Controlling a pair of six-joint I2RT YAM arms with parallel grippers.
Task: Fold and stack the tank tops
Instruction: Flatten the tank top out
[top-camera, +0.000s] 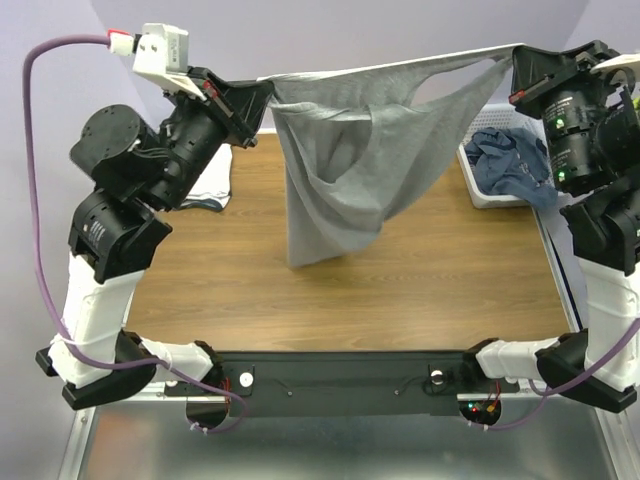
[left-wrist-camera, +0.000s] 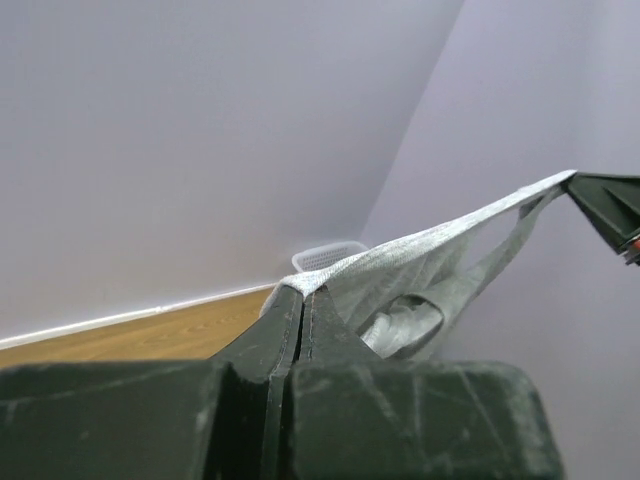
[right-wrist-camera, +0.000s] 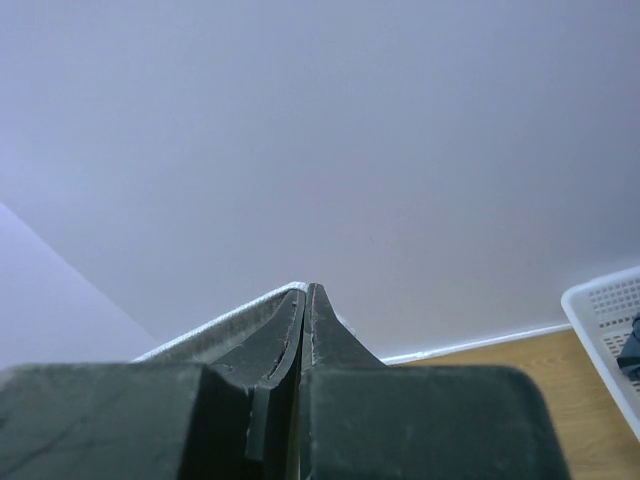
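**Left gripper (left-wrist-camera: 302, 292) and right gripper (right-wrist-camera: 306, 290) both pinching the grey tank top (top-camera: 350, 170)**

It hangs stretched above the table (top-camera: 420, 290). I think I should lower both evenly, keeping the edge taut, so it lies flat.

1. Left arm (top-camera: 160, 150): raised, elbow bent, forearm reaching up and inward.
2. Left gripper (top-camera: 268, 97): jaws pressed together, pinching an edge of the grey tank top (top-camera: 350, 150).
3. Right arm (top-camera: 590, 140): raised, forearm angled inward.
4. Right gripper (top-camera: 515, 65): jaws pressed together, clamping the same garment's strap.
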